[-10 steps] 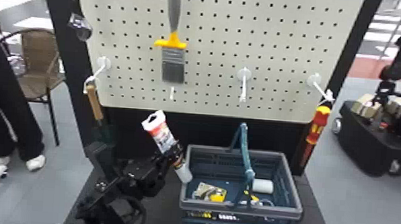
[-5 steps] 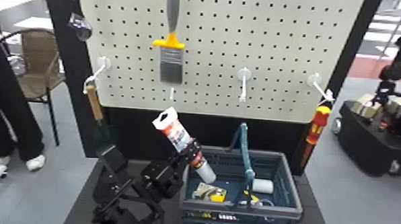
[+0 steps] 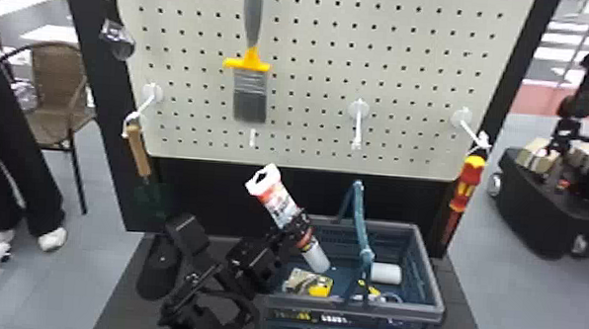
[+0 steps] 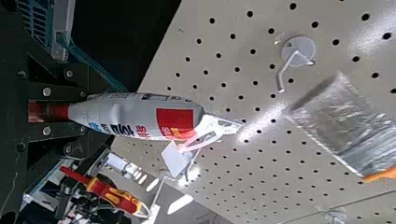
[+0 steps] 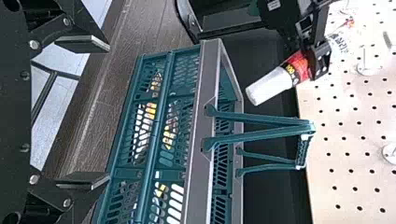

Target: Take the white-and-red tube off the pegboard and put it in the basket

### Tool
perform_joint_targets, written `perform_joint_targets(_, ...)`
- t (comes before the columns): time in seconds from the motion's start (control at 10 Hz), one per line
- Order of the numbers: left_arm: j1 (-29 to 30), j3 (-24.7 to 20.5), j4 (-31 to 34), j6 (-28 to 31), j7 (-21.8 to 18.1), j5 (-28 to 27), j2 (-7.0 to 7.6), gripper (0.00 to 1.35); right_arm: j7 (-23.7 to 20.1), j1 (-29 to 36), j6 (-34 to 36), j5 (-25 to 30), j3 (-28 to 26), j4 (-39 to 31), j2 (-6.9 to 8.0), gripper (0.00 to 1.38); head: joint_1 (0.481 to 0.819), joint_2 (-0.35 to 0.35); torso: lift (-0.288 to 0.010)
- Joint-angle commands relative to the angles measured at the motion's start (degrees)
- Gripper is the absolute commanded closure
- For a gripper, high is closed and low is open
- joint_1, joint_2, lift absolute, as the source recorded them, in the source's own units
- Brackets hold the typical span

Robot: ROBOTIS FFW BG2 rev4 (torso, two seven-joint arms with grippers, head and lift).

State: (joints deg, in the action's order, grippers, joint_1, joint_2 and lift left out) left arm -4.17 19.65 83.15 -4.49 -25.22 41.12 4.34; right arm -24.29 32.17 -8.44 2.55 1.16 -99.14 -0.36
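The tube (image 3: 276,202) is off the pegboard (image 3: 309,83), so the step in hand looks to be carrying it over the basket (image 3: 357,308). The left gripper (image 3: 299,228) has it pinched between its fingers, tilted, with the white hanging end up and the pale cap (image 3: 316,258) pointing down over the basket's left part, beside the raised handle (image 3: 361,223). The right gripper (image 5: 109,112) waits near the basket, fingers spread and nothing between them. The next move probably calls for a little more travel inward, short of the handle, then lowering until the tube is inside the rim before letting go; released too soon, it might tip over the left edge.
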Motion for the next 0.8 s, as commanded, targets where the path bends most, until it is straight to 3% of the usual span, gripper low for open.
perform_joint_targets(0.0, -1.09, 0.74, -2.63, -0.69, 0.00, -1.04, -0.04, 1.21, -0.14, -0.39, 0.00, 0.00, 0.24, 0.34, 0.01, 0.31, 0.549, 0.000, -0.100)
perform_joint_targets(0.7, -7.24, 5.93, -14.16, -3.77, -2.82, -3.94, -0.83, 1.21, -1.46, -2.36, 0.00, 0.09, 0.24, 1.75, 0.01, 0.31, 0.549, 0.000, -0.100)
